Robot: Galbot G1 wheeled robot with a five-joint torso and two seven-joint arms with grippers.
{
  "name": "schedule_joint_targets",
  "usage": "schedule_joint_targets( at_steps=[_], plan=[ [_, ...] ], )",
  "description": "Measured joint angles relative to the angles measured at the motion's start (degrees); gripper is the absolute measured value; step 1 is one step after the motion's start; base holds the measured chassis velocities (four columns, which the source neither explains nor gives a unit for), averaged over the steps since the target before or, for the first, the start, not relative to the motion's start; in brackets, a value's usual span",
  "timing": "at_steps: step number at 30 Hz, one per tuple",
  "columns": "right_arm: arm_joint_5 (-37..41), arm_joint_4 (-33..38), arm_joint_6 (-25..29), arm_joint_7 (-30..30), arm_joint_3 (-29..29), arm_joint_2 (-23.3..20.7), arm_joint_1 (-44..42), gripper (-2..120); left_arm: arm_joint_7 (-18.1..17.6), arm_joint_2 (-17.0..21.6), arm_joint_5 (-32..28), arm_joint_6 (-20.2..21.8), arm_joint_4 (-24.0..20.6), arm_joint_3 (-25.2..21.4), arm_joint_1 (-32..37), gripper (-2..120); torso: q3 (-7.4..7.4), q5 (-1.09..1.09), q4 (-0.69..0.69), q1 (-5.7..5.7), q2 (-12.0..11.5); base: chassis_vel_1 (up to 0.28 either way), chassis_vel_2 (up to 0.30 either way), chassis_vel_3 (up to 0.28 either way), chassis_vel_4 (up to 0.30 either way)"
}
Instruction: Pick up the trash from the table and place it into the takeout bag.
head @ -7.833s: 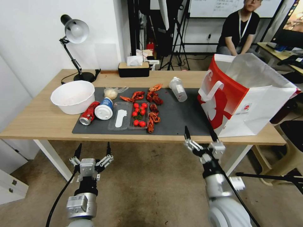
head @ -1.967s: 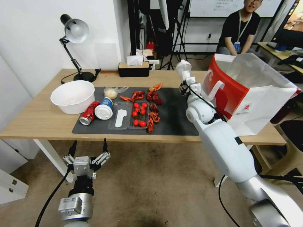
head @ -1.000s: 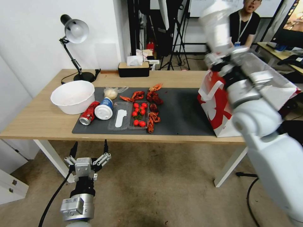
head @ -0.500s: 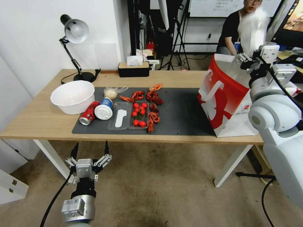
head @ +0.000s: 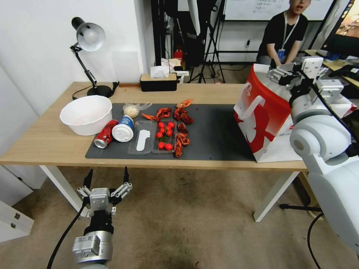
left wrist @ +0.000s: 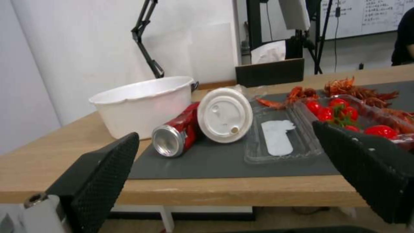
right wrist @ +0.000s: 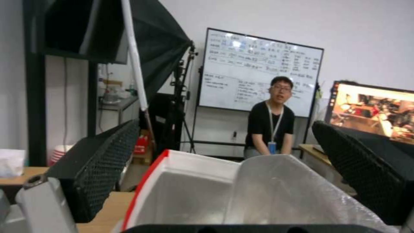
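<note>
At table's right end, takeout bag (head: pixel 267 123): standing open-mouthed; white paper with red side panel; loop handle (head: pixel 251 106) hanging on the red side; interior (right wrist: pixel 241 191) lined with pale film; contents cannot be told.
Right gripper (head: pixel 295 71): above the bag mouth; fingers (right wrist: pixel 103 161) spread wide with nothing between them.
Left gripper (head: pixel 106 179): above table height and in front of the table (head: pixel 48 144) edge, over the floor; pads (left wrist: pixel 108 171) apart, holding nothing; facing the can and the cup.
Red soda can (head: pixel 106 133): on its side at the left end of the dark grey mat (head: pixel 213 138), touching the cup; judged light, thin-walled and prone to roll; take across the middle of the body, jaws square to its axis.
White-lidded blue cup (head: pixel 123 129): tipped over, lid (left wrist: pixel 224 115) toward the robot; judged soft paper that crushes easily; grip the wall just behind the lid rim, lightly.
Small clear bag with pale lump (head: pixel 132 109): at the far edge of the mat, behind the cup; judged limp and slippery; pinch the lump itself, not the loose film.
Not trash: white plastic bowl (head: pixel 86 114), left of the can; clear tray (head: pixel 151 141) with cherry tomatoes (head: pixel 164 134); crayfish (head: pixel 181 125) beside and beyond the tray.
Progress: judged partial; three items remain on the mat.
</note>
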Motion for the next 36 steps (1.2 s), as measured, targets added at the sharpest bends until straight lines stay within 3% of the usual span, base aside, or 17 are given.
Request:
schedule_joint_targets(
  at_steps=[6, 15, 20, 24, 36],
  plan=[
    [6.60, 3.65, 4.47, -5.21, -1.38, 0.02, -1.92, 100, 0.00, 0.11, 0.00, -0.04, 0.35, 0.02, -0.22, 100, 0.00, -0.01, 0.01, 0.00, 0.00, 0.000, 0.000, 0.000, 0.000],
    [7.95, 6.73, 10.46, -13.46, -2.40, 0.93, -9.62, 100, -0.01, 0.20, -0.04, -0.13, 0.46, 0.18, -0.23, 100, 0.00, -0.01, 0.01, 0.00, 0.00, 0.000, 0.000, 0.000, 0.000],
    [2.48, 7.32, 17.67, -15.90, -2.37, 3.08, -18.29, 100, 0.01, 0.32, -0.09, -0.28, 0.48, 0.14, -0.29, 100, -0.01, 0.01, 0.00, 0.00, 0.00, 0.000, 0.000, 0.000, 0.000],
    [-4.12, 7.99, 23.68, -14.09, -1.68, 5.75, -24.77, 100, 0.01, 0.33, -0.11, -0.39, 0.77, 0.24, -0.33, 100, -0.01, 0.00, 0.00, 0.00, 0.00, 0.000, 0.000, 0.000, 0.000],
    [-11.48, 8.73, 36.02, -12.90, -0.88, 11.53, -39.68, 100, -0.03, 0.58, -0.80, -1.26, 1.47, 0.22, -0.30, 100, -0.01, -0.01, 0.01, 0.00, 0.01, 0.000, 0.000, 0.000, 0.000]
  ],
)
